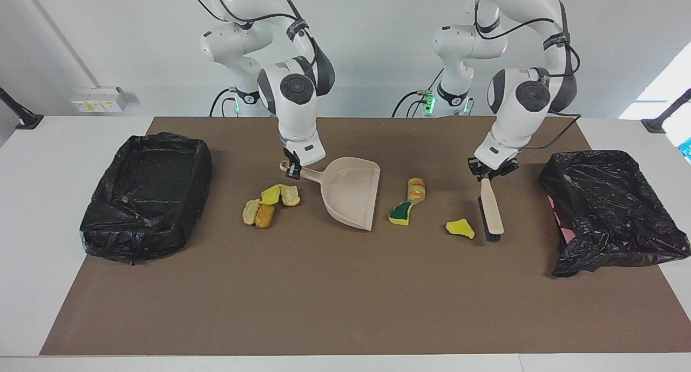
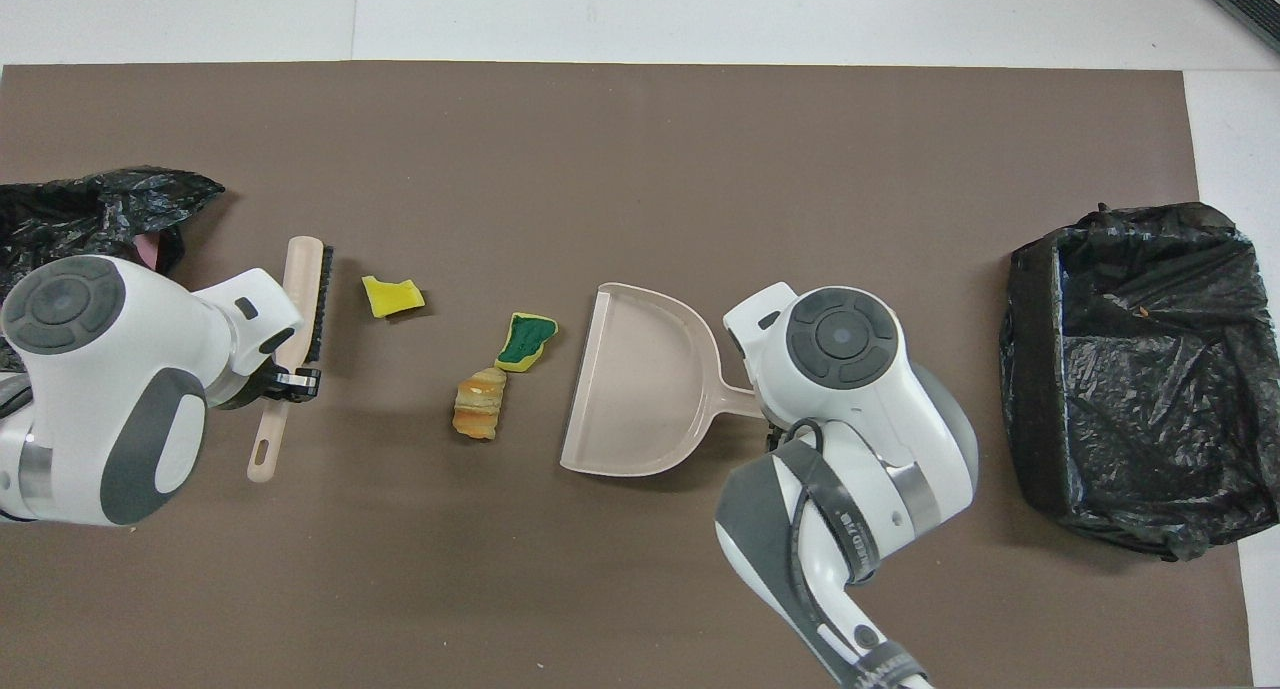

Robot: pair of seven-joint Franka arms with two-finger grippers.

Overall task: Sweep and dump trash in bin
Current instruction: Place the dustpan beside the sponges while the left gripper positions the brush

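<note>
My right gripper is shut on the handle of the beige dustpan, which rests on the mat with its open mouth toward the left arm's end. Just off that mouth lie a green-yellow sponge chunk and a tan bread lump. A yellow scrap lies beside them toward the left arm's end. My left gripper is shut on the handle of the beige hand brush, whose bristles are above the mat by the yellow scrap. A cluster of several scraps lies beside the dustpan toward the right arm's end; my right arm hides it in the overhead view.
A black bag-lined bin stands at the right arm's end of the brown mat, and another at the left arm's end. They also show in the overhead view.
</note>
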